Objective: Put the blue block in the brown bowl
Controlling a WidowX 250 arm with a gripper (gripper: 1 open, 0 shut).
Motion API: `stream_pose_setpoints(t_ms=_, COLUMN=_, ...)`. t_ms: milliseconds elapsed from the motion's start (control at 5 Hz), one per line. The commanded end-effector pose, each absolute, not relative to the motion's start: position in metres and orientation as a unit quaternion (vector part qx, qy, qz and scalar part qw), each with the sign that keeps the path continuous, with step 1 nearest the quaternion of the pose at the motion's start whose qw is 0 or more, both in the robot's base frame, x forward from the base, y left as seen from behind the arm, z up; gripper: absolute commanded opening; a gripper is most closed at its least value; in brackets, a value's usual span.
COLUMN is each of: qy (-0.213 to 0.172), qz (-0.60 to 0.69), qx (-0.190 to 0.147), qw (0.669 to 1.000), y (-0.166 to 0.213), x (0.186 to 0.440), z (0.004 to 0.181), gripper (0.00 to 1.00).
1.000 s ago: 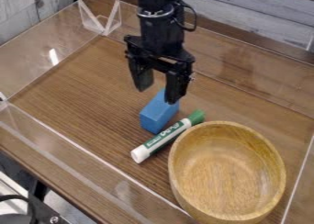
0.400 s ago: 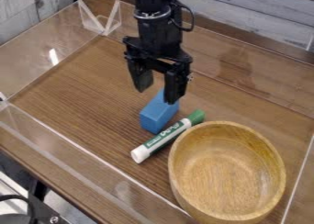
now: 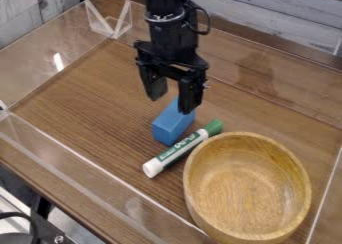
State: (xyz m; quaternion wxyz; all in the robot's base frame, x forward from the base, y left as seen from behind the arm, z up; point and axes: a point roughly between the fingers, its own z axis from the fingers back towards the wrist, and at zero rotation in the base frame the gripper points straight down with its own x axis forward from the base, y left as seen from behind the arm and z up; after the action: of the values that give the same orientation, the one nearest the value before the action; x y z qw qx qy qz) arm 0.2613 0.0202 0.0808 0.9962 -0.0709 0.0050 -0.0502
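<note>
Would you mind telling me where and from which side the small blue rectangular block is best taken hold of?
Probably from straight above, closing on two opposite upright faces of the small blue rectangular block. Its flat matte sides suit parallel fingers, and the open pincer already hangs above it, pointing down. The white-and-green marker pen lies close along its near right side, so gripping across the other pair of faces looks safer.

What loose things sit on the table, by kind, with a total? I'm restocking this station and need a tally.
Blocks: 1, the blue block, under the open hand
Marker pens: 1, the white-and-green marker pen, lying between block and bowl
Bowls: 1, the brown bowl, with nothing in it
Total: 3
</note>
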Motion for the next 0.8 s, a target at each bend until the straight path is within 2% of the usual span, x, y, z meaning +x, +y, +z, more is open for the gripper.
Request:
stream_pose_setpoints(t_ms=0, qy=-0.013, qz=-0.047, qx=-0.070, qw=0.996, y=0.0230, x=0.2652, z=0.0880, gripper=1.00)
stream_pose_setpoints(t_ms=600, qy=-0.021, qz=-0.047, qx=-0.071, qw=0.996, y=0.0237, x=0.2658, z=0.0893, gripper=1.00)
